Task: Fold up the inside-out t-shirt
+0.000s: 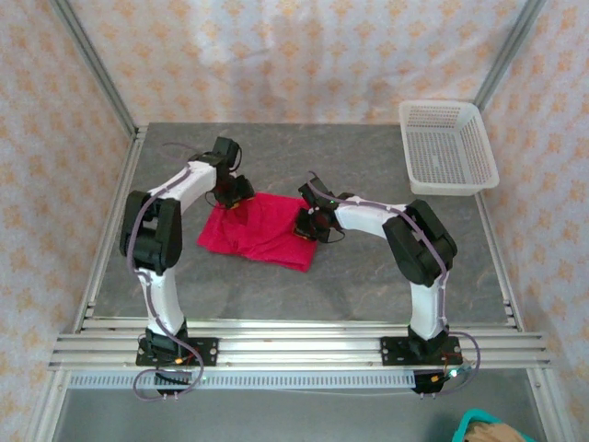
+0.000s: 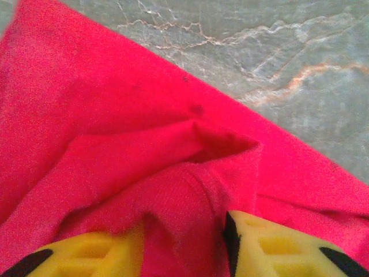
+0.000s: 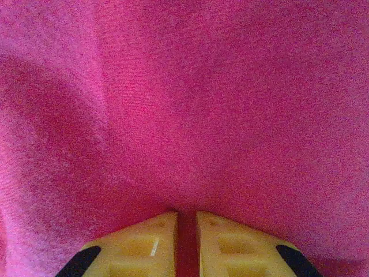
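Now left fingers (image 2: pixel 277 248) straddle raised fold of t-shirt (image 1: pixel 262 230); right fingers (image 3: pixel 138 242) flank thin pleat.

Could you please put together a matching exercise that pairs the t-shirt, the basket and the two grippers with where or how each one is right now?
Things:
1. t-shirt
2. basket
3. left gripper
4. right gripper

Places or states:
A. at the far right corner of the table
B. fingers nearly together, on either side of a thin strip of the t-shirt
C. lying mid-table, between the two arms
D. fingers apart, astride a raised ridge of the t-shirt

Pairs: 1-C, 2-A, 3-D, 4-B
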You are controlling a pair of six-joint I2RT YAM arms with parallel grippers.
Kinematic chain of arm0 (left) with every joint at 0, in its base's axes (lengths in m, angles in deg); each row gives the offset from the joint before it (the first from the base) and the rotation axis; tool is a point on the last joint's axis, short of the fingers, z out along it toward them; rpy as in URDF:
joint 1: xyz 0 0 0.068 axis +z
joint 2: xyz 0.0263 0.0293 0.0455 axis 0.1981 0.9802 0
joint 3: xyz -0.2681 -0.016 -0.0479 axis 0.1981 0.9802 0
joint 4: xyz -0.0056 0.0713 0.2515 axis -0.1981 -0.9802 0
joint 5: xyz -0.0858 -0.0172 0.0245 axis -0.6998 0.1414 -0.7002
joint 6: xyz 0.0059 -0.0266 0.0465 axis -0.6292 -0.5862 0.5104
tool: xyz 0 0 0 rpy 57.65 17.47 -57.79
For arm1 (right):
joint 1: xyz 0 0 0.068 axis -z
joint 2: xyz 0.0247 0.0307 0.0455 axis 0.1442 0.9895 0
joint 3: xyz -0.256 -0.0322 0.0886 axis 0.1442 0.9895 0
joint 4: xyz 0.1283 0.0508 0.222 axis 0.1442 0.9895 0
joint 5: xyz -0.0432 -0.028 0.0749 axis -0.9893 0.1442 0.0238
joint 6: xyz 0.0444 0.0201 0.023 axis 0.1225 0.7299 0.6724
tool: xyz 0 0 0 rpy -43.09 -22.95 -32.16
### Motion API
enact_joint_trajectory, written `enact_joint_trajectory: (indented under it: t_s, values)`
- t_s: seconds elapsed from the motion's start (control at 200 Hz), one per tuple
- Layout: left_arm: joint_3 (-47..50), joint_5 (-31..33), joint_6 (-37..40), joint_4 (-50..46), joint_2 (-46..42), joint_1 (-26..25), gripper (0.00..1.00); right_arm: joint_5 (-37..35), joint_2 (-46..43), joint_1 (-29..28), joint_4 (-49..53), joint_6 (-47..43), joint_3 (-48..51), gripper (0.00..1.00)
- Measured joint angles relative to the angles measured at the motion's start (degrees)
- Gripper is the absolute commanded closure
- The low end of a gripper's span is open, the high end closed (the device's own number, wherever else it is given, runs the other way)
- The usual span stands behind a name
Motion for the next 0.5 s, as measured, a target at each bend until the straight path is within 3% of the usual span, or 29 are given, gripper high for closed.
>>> enact_joint_trajectory:
  t_s: [0.105,0.21,0.41,0.5]
  values:
    - [-2.4,0.3,-0.4,-0.8,2.8,0.2,0.93,0.0,0.0,0.0,0.3,-0.4,0.0,0.83]
    - [-5.7,0.5,0.1,-2.7,3.3,1.0,0.97,-0.3,0.0,0.0,0.4,-0.6,0.0,0.84]
    - [-9.2,0.4,0.6,-5.0,2.3,5.1,0.96,-1.3,-1.5,-0.1,0.0,-0.8,2.4,0.85]
    - [-8.7,-0.1,0.8,-6.4,1.3,6.8,0.76,-1.7,-1.7,-0.3,-0.2,-0.9,2.8,0.85]
